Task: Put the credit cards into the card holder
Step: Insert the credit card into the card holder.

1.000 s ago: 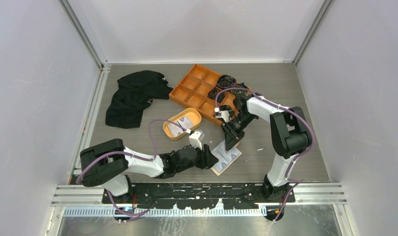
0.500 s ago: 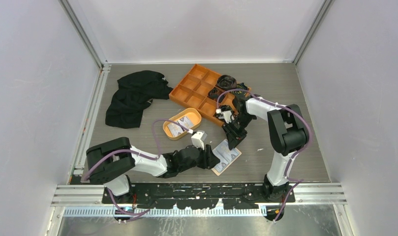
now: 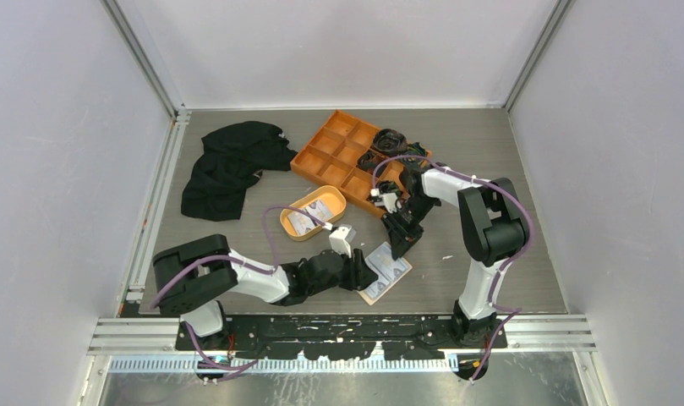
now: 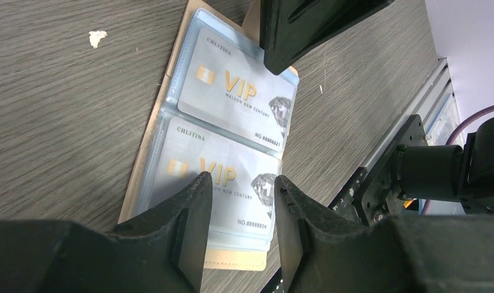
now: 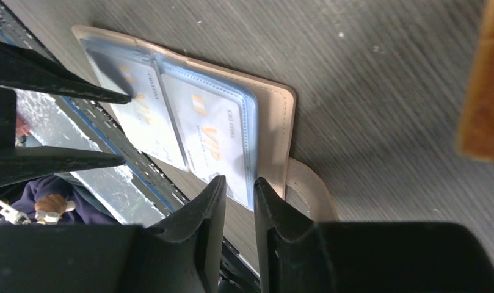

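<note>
The beige card holder lies open on the table, its tan border showing in the left wrist view and the right wrist view. Two silver VIP credit cards sit in its clear sleeves. More cards lie in the oval orange dish. My left gripper is open and empty, low over the nearer card. My right gripper hovers at the holder's far end by the snap tab, jaws a narrow gap apart with nothing between them.
A large orange divided tray stands behind the right gripper, with dark items at its right end. A black cloth lies at the back left. The table's front rail runs just beyond the holder.
The right gripper has come down a little toward the holder. The left arm has crept slightly right, and the holder has shifted a little.
</note>
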Tool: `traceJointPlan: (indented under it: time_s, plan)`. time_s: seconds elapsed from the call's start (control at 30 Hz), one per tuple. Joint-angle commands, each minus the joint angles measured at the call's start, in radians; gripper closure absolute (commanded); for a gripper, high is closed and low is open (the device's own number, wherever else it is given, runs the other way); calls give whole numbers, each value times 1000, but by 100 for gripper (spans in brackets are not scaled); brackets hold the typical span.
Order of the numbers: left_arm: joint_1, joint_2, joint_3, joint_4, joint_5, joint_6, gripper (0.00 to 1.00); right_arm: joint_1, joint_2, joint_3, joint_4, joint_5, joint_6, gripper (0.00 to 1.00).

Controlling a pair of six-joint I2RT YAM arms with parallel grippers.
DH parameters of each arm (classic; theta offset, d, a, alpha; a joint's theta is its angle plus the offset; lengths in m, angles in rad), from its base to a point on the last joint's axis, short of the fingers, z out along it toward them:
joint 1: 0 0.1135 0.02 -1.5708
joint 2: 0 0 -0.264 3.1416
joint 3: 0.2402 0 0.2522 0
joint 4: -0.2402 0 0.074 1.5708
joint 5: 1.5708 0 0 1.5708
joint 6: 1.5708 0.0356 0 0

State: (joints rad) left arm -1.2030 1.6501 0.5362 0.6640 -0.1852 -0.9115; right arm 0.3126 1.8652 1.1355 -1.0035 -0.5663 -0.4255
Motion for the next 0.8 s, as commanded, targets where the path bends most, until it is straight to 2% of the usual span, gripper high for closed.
traceJointPlan:
  time_s: [0.0,0.47,0.77]
  plan:
    - [10,7,23,67,6,-1,57,4,-33,33,-57,-109,-39,71]
    - [33,47,11,150,57,-36,53,0,9,71,-143,-252,-96,71]
    - [38,22,-49,219,29,-56,51,-2,46,104,-231,-344,-190,73]
